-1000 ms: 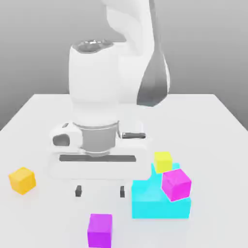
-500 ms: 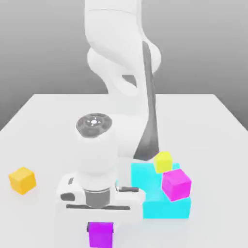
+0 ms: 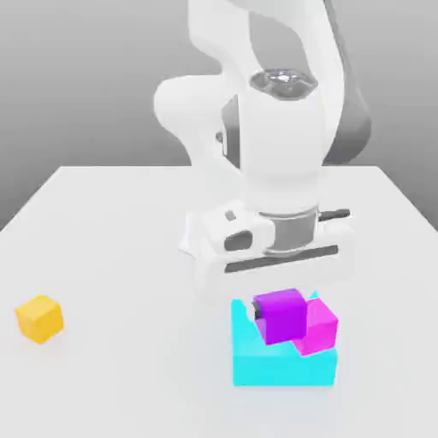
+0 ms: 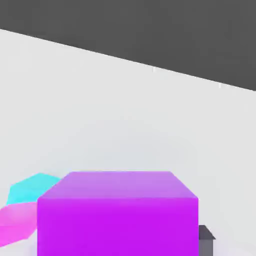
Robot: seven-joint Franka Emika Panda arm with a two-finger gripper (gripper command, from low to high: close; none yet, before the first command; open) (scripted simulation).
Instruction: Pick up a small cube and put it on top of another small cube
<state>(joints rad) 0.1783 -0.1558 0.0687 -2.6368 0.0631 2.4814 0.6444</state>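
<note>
My gripper [image 3: 281, 318] is shut on the small violet-purple cube [image 3: 282, 313], with a dark fingertip [image 3: 258, 319] showing at the cube's side toward the exterior view's left. The held cube hangs over the big cyan block [image 3: 257, 355], right beside the pinker magenta cube [image 3: 322, 328] that sits on that block. Whether the violet cube touches anything beneath it cannot be made out. In the hand view the violet cube [image 4: 117, 215] sits close up, with a dark fingertip [image 4: 206, 234] at its side and bits of the cyan block [image 4: 30, 187] and magenta cube [image 4: 14, 222] beyond it.
A small orange-yellow cube [image 3: 38, 318] lies alone on the white table [image 3: 111, 239], far toward the exterior view's left. The arm's white body rises over the middle of the table behind the cyan block.
The gripper came down on the violet cube near the front edge and shut on it. It then lifted and carried it over the cyan block, covering the small yellow cube there.
</note>
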